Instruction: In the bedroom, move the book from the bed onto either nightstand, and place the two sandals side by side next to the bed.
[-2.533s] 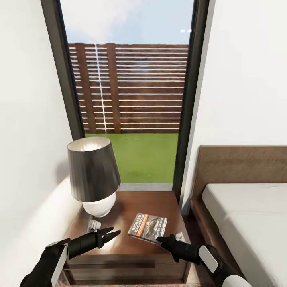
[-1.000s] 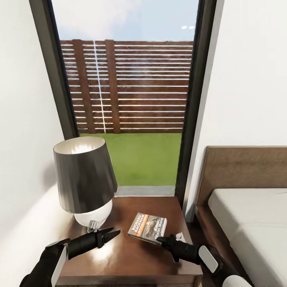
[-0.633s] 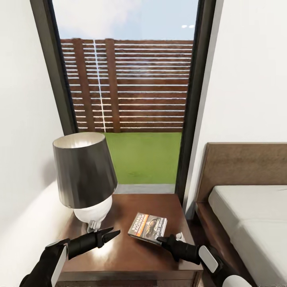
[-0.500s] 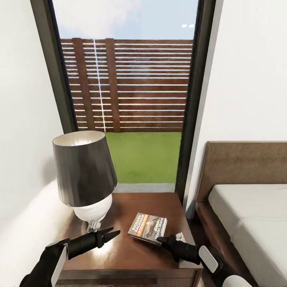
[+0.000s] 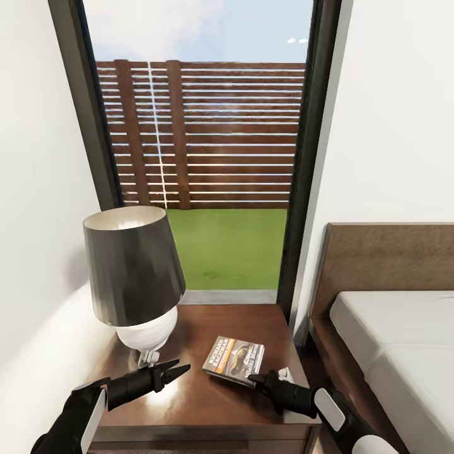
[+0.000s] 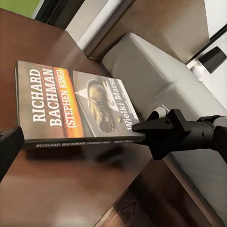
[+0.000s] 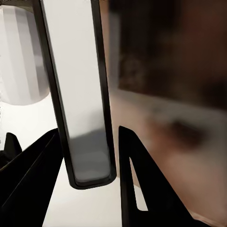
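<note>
Paperback book [image 5: 234, 358], thin and flat, pinched by right jaws above glossy wooden nightstand [image 5: 208, 403]; left jaws open.

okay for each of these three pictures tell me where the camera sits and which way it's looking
Head view: on the robot's head, looking down over the nightstand and lamp; both arms show.
Left wrist view: on the left arm, looking across the book toward the bed; the right claw shows.
Right wrist view: on the right arm, looking along the book's edge between its own fingers.
All three show the book.
</note>
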You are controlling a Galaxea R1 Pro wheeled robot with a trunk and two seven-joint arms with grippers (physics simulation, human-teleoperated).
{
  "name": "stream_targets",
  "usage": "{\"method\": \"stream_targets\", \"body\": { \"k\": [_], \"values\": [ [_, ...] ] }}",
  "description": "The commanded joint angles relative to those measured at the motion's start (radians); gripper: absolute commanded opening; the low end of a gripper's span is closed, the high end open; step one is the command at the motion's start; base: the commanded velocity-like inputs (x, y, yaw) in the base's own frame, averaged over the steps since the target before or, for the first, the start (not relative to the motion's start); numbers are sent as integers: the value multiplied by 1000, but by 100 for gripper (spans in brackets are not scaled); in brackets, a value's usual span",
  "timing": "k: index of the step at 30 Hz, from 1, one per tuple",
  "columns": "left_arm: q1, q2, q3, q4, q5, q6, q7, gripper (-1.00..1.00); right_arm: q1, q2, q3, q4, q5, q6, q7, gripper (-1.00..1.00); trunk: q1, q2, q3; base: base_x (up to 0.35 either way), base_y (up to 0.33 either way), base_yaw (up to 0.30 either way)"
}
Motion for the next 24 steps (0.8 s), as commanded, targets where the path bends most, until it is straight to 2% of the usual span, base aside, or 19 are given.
{"method": "stream_targets", "body": {
  "k": [1,10,14,24],
  "values": [
    [-1,0,1,0,3,10,-3,100,0,0,-5,0,1,6,2,-100,0,0,-1,0,0,0],
    [-1,0,1,0,3,10,-3,100,0,0,-5,-1,-3,6,5,-100,0,0,-1,0,0,0],
    [-1,0,1,0,3,10,-3,100,0,0,-5,-1,-3,6,5,-100,15,-28,-14,0,0,0],
    [-1,0,1,0,3,10,-3,100,0,0,-5,-1,-3,6,6,-100,16,-29,-17,0,0,0]
  ]
}}
